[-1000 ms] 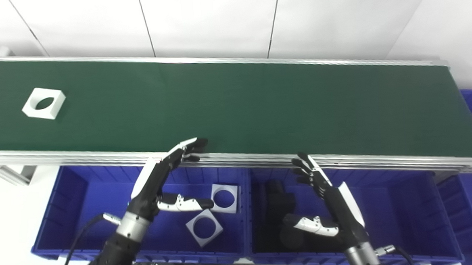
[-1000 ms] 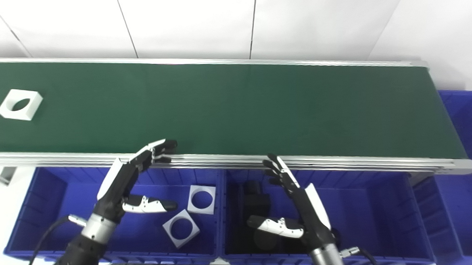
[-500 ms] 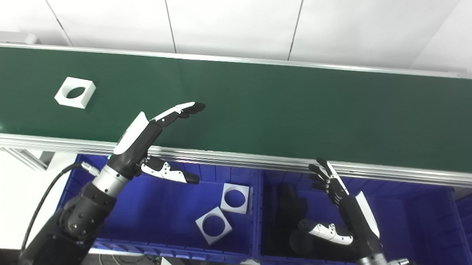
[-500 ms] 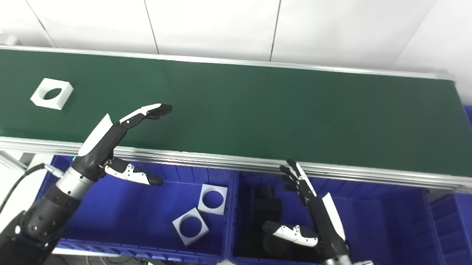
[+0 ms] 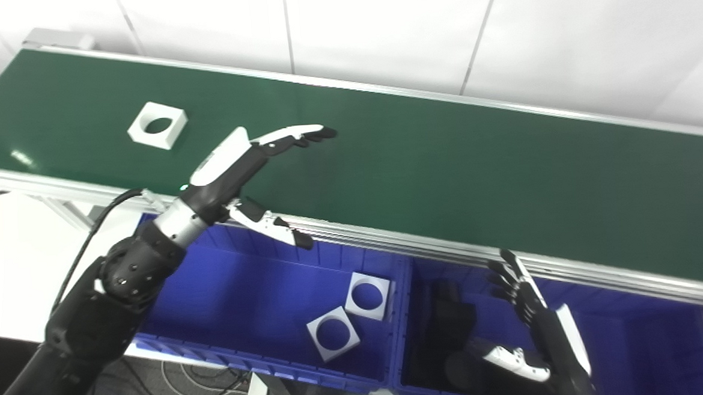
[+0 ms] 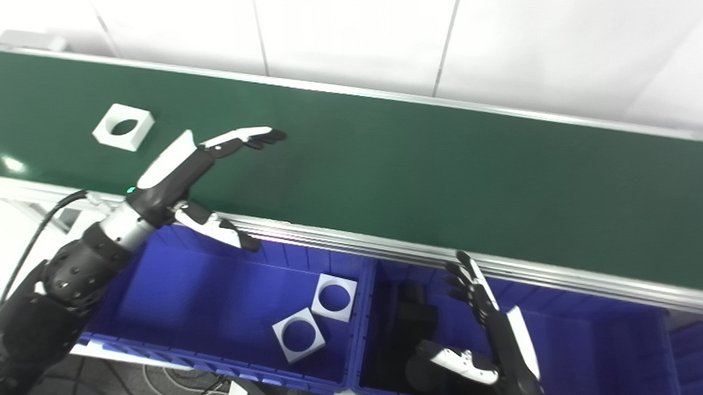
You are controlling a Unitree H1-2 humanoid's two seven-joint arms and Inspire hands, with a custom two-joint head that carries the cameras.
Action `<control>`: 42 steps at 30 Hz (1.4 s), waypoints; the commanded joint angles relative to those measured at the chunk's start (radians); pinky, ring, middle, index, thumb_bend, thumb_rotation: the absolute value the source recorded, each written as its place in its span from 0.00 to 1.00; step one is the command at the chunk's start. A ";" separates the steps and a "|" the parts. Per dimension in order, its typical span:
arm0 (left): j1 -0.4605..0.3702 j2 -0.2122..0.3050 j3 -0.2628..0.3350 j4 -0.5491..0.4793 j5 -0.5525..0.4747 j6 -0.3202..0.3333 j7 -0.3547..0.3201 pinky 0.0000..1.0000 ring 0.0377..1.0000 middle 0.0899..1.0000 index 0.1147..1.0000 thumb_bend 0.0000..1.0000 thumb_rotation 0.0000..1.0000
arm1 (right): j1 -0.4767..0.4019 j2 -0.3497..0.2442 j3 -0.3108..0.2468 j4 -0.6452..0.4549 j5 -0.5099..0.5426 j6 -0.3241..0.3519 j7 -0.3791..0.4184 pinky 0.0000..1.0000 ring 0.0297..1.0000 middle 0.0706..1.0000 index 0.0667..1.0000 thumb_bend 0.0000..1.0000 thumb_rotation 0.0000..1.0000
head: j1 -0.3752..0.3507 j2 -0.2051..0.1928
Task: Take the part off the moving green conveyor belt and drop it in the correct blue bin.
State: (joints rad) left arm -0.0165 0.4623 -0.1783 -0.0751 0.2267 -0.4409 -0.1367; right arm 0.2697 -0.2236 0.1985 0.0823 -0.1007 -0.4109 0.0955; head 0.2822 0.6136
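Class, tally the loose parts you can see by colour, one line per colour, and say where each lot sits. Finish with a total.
White square parts with a round hole: 3, one on the green belt and two in the left blue bin.
Black parts: cannot be counted; a dark heap lies in the middle blue bin.
Total countable: 3

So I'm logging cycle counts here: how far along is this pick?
Done: two white square parts with round holes already lie in the left blue bin. In hand: nothing; the open left hand reaches over the green conveyor belt, the open right hand waits over the middle bin. Left: grasping the white square part on the belt and dropping it.
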 commanded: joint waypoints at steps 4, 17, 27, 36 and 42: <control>-0.020 -0.003 0.017 -0.009 0.024 -0.026 -0.004 0.78 0.82 0.85 0.83 0.91 0.39 | -0.012 -0.010 -0.001 -0.002 0.017 -0.059 -0.007 0.83 0.86 0.90 0.98 0.88 0.51 | 0.010 -0.014; -0.043 0.014 0.057 -0.018 0.013 -0.005 -0.041 0.80 0.84 0.86 0.83 0.92 0.38 | -0.012 -0.014 0.006 0.011 0.019 -0.059 -0.013 0.82 0.86 0.90 0.98 0.89 0.52 | 0.013 -0.040; -0.098 0.069 0.128 -0.007 0.021 0.022 -0.082 0.78 0.82 0.84 0.82 0.91 0.40 | -0.020 -0.017 0.008 0.021 0.030 -0.059 -0.004 0.83 0.85 0.88 0.98 0.88 0.48 | 0.012 -0.049; -0.148 0.127 0.162 0.048 0.011 0.049 -0.123 0.80 0.84 0.85 0.84 0.91 0.40 | -0.023 -0.017 0.012 0.023 0.028 -0.059 -0.009 0.82 0.85 0.88 0.97 0.88 0.47 | 0.008 -0.050; -0.198 0.154 0.177 0.125 0.020 0.054 -0.132 0.80 0.84 0.85 0.83 0.89 0.35 | -0.022 -0.017 0.015 0.019 0.023 -0.059 -0.023 0.81 0.84 0.88 0.97 0.88 0.48 | 0.005 -0.050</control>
State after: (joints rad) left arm -0.1679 0.5794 -0.0226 0.0571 0.2510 -0.3803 -0.2774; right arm 0.2574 -0.2362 0.2156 0.1182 -0.0862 -0.4113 0.0886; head 0.2869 0.5630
